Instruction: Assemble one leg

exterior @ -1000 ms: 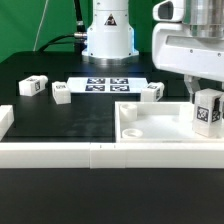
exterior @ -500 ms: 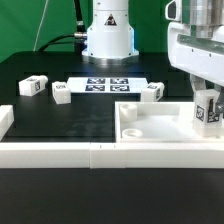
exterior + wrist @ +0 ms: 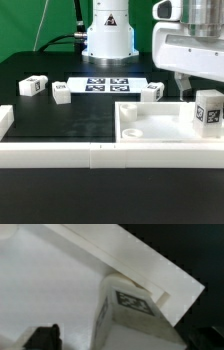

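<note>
One leg (image 3: 208, 110), a stubby white post with a square tag, stands upright in the near corner of the white tabletop panel (image 3: 150, 128) at the exterior view's right. My gripper (image 3: 203, 86) hangs just above it, open. In the wrist view the leg (image 3: 135, 317) stands between my dark fingertips (image 3: 42, 336) with a gap on one side, so my gripper (image 3: 125, 341) straddles it without holding it. Three more legs lie on the black table: one (image 3: 33, 86), a second (image 3: 61, 92) and a third (image 3: 153, 92).
The marker board (image 3: 108, 84) lies at the back in front of the arm's base (image 3: 107, 35). A long white rail (image 3: 60, 152) runs along the front edge, with a white block (image 3: 5, 120) at the exterior view's left.
My gripper was partly closed and has now opened wide. The leg stays standing on the panel.
</note>
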### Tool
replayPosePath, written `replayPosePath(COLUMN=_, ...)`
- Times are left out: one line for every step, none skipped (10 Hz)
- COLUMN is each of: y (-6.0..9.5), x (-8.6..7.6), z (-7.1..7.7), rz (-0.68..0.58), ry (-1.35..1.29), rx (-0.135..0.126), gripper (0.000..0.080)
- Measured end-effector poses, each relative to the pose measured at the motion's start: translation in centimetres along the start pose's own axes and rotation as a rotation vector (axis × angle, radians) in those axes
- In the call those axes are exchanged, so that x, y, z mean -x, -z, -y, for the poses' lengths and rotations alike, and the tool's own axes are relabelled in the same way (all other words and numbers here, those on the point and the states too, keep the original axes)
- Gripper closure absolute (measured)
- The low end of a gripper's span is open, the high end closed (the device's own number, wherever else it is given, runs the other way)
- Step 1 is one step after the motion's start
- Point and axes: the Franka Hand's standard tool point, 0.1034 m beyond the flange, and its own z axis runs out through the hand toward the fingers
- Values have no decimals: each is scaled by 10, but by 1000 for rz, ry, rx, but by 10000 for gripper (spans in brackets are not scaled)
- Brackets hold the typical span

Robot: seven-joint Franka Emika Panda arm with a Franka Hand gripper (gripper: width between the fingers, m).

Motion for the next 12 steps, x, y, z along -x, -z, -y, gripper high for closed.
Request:
replayPosePath(y=1, x=0, z=1, rz=4, ry=116, rx=5, gripper=151)
replayPosePath(y=2, x=0, z=2, rz=-1, ry=250, rx=7, gripper=151)
replayPosePath(y=2, x=-1, z=2, rz=-1, ry=356, rx=8, gripper=150)
replayPosePath(y=3, x=-1, z=4, rz=-4, ry=439, rx=8, gripper=150)
replayPosePath(y=5, x=-1, z=5, rz=-13, ry=592, rx=17, gripper=150)
replayPosePath(y=5, x=-2, z=6, rz=-18, ry=707, rx=22, gripper=150)
replayPosePath(y=5, x=-2, z=6, rz=-20, ry=782, rx=25, gripper=150)
replayPosePath(y=5, x=-3, z=6, rz=-22, ry=857, rx=26, gripper=150)
replayPosePath(y=5, x=-3, z=5, rz=-23, ry=896, rx=27, gripper=150)
replayPosePath(y=5, x=-4, z=5, rz=-24, ry=918, rx=29, gripper=178)
replayPosePath(y=5, x=-4, z=5, rz=-24, ry=917, rx=29, gripper=178)
replayPosePath(y=5, x=-4, z=5, rz=-24, ry=917, rx=29, gripper=379)
